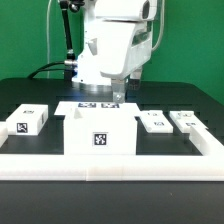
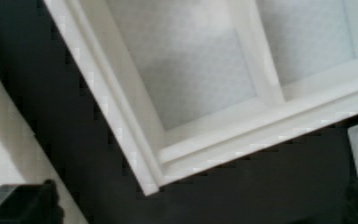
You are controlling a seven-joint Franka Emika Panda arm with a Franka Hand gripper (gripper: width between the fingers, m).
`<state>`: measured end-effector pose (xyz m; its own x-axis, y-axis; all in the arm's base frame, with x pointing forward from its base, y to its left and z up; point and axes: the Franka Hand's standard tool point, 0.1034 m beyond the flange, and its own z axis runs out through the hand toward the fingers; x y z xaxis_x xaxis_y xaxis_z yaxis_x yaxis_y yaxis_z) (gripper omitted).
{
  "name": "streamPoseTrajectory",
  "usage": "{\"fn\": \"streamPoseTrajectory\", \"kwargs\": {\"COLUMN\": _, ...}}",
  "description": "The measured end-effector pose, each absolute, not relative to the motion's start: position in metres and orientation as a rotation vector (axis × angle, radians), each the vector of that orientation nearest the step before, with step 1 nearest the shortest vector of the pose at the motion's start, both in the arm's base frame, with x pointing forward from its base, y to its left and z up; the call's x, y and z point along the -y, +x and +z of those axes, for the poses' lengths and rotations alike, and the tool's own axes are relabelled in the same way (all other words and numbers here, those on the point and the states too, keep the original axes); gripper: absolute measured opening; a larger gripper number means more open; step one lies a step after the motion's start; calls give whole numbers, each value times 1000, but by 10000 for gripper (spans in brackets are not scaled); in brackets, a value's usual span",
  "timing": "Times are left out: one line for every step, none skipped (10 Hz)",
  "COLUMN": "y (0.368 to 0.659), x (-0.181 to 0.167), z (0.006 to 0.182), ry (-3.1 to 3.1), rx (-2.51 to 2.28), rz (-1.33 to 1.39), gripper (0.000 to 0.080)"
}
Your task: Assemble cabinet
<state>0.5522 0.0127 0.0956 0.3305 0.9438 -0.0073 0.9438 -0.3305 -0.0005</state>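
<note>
Hovering over the cabinet, which sits mid-table on the near side, the gripper looks open w/ nothing held. Step, prob.: lining up a grasp on its near wall. Next move needs the jaws astride that wall. Black table; loose parts on the exterior view's left & right; green backdrop.

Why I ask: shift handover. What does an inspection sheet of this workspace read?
Surface: black table, white rail along its front edge.
Job's things: cabinet at centre, open side up; tagged block on the exterior view's left; inner panel and outer panel on its right, all apart.
Clutter: nothing seen.
Grippers: tool open, empty, over the cabinet's front right corner.
Cables: black cable behind the arm.
Surroundings: marker board behind the cabinet; green backdrop.
</note>
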Motion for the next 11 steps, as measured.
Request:
{"fn": "streamPoseTrajectory", "kwargs": {"y": 548, "x": -9, "z": 92, "ry": 2451, "rx": -1913, "rz": 60, "gripper": 798}}
{"fn": "streamPoseTrajectory", "kwargs": {"y": 538, "x": -5, "z": 88, "ry": 2422, "rx": -1954, "rz": 53, "gripper": 798}}
{"fn": "streamPoseTrajectory", "kwargs": {"y": 532, "x": -5, "z": 87, "ry": 2407, "rx": -1968, "rz": 59, "gripper": 798}}
{"fn": "streamPoseTrajectory", "kwargs": {"y": 524, "x": -5, "z": 85, "ry": 2414, "rx": -1967, "rz": 49, "gripper": 798}}
{"fn": "streamPoseTrajectory", "kwargs": {"y": 520, "x": -5, "z": 84, "ry": 2417, "rx": -1970, "rz": 42, "gripper": 798}}
{"fn": "streamPoseTrajectory", "kwargs": {"y": 514, "x": -5, "z": 82, "ry": 2418, "rx": -1972, "rz": 36, "gripper": 798}}
{"fn": "streamPoseTrajectory", "kwargs": {"y": 505, "x": -5, "z": 79, "ry": 2408, "rx": -1992, "rz": 24, "gripper": 798}}
{"fn": "streamPoseTrajectory", "kwargs": {"y": 495, "x": -5, "z": 74, "ry": 2341, "rx": -2062, "rz": 22, "gripper": 798}}
{"fn": "streamPoseTrajectory", "kwargs": {"y": 484, "x": -7, "z": 69, "ry": 2314, "rx": -2091, "rz": 13, "gripper": 798}}
{"fn": "streamPoseTrajectory", "kwargs": {"y": 474, "x": -7, "z": 67, "ry": 2314, "rx": -2097, "rz": 8, "gripper": 798}}
{"fn": "streamPoseTrajectory", "kwargs": {"y": 468, "x": -7, "z": 66, "ry": 2319, "rx": -2096, "rz": 0, "gripper": 798}}
